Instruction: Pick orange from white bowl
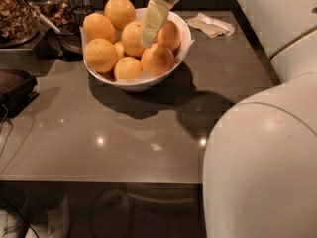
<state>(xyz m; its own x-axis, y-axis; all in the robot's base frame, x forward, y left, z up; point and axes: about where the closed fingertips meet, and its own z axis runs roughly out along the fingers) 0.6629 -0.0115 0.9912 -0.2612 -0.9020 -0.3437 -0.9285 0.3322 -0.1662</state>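
**Oranges heaped in a bowl, robot arm overhead.** A deep, glossy white bowl (148,83) with a flared rim is seen on a smooth, grey-brown bench (124,133). The bench is polished enough for the ceiling lights to be mirrored in it. The bowl is piled with round, dimpled fruit in yellow-orange peel.

The pincer (147,42), a pale cream piece hung from a rounded white head at the top edge, is held over the bowl's right half, slanted down and to the left. Whether it is apart or together cannot be told.

The orange (158,61), one of the larger ones, is lodged against the bowl's near right wall. It is just below and right of the pincer's tip, and contact between them cannot be made out.

A crumpled paper napkin (213,25) is laid on the bench beyond the bowl.
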